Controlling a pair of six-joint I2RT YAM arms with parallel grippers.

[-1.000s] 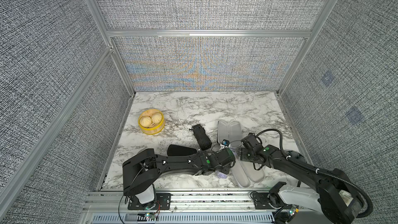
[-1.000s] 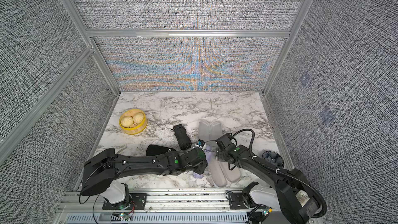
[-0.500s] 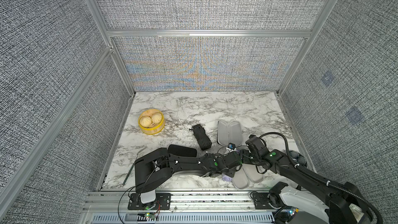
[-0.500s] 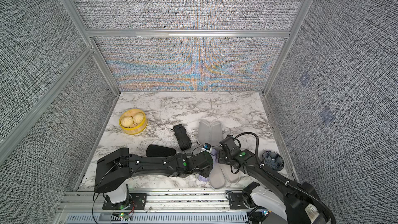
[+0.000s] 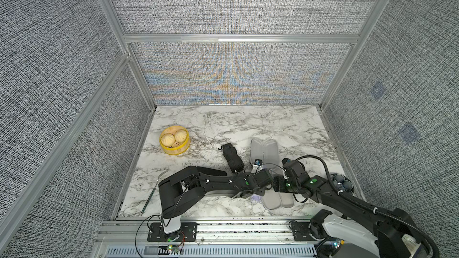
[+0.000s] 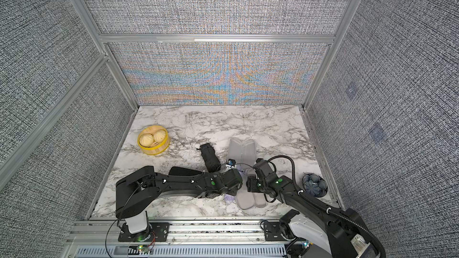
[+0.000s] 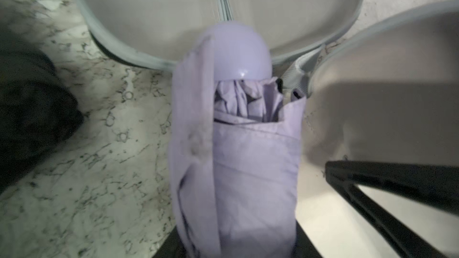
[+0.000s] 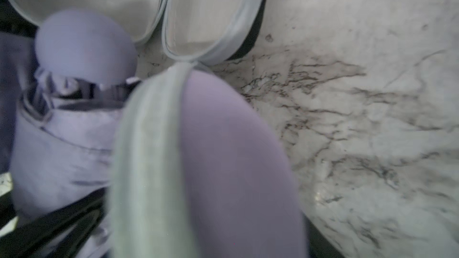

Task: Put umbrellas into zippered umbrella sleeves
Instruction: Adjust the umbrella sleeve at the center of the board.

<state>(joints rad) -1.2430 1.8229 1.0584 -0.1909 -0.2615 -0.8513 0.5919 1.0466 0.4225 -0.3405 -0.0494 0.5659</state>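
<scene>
Across the marble table (image 5: 223, 125), two black arms are crowding the near centre.
- Open lavender sleeve (image 5: 278, 198) is lying grey side up, near centre-right.
- Another open sleeve (image 5: 264, 148) is lying just beyond it.
- Closed black sleeve (image 5: 211, 171) is lying to the left, behind the left arm.
- Black umbrella (image 5: 232, 157) is lying left of the far sleeve.
- Lavender umbrella (image 7: 236, 157) is being clamped by the left gripper (image 5: 255, 189), just left of the lavender sleeve.
- Right gripper (image 5: 277, 187) is sitting over that sleeve. Whether it is gripping cannot be told.
</scene>
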